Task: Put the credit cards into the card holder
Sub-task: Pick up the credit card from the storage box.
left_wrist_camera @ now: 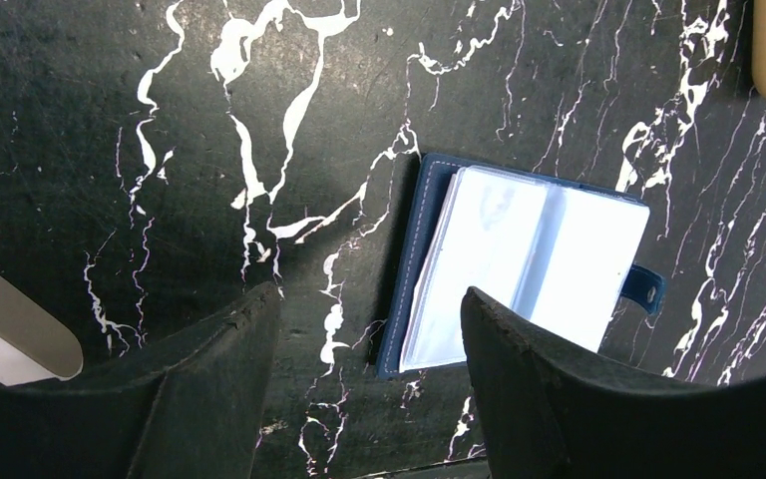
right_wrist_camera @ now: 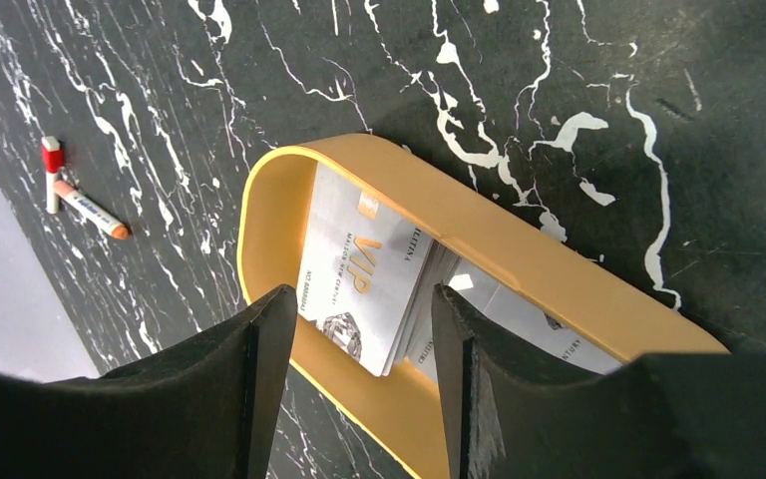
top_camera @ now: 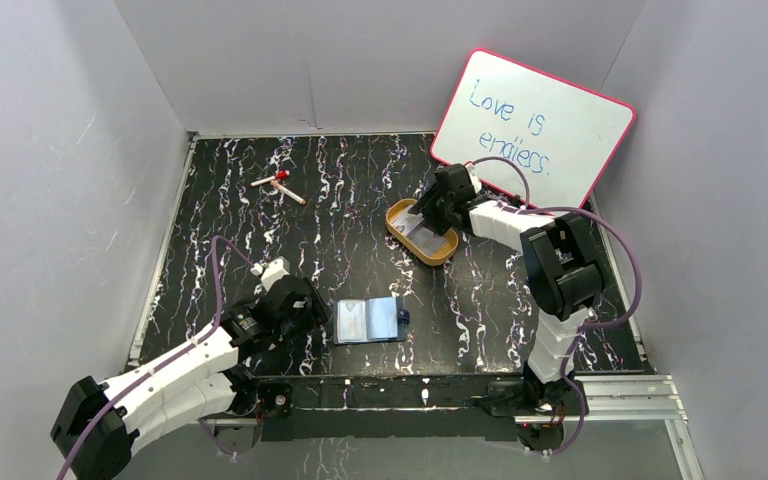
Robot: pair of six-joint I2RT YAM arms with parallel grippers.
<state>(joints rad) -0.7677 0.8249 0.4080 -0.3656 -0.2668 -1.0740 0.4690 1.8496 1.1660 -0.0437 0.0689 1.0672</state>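
Observation:
The credit cards [right_wrist_camera: 359, 274] are pale grey; the top one reads "VIP". They lie stacked in an oval golden-orange tin [right_wrist_camera: 519, 249] near the middle of the table. My right gripper [right_wrist_camera: 359, 309] is open just above the tin's near rim, a finger on each side of the top card's corner, holding nothing; it also shows in the top view [top_camera: 438, 203]. The card holder [top_camera: 370, 320], a navy wallet, lies open near the front edge, showing pale pockets and a snap tab [left_wrist_camera: 519, 269]. My left gripper [left_wrist_camera: 369, 319] is open and empty just left of it [top_camera: 305, 305].
Two marker pens [top_camera: 278, 185] lie at the back left and show in the right wrist view [right_wrist_camera: 80, 200]. A whiteboard [top_camera: 535, 125] with a pink frame leans on the right wall behind the tin. Grey walls close in the black marbled table [top_camera: 260, 240].

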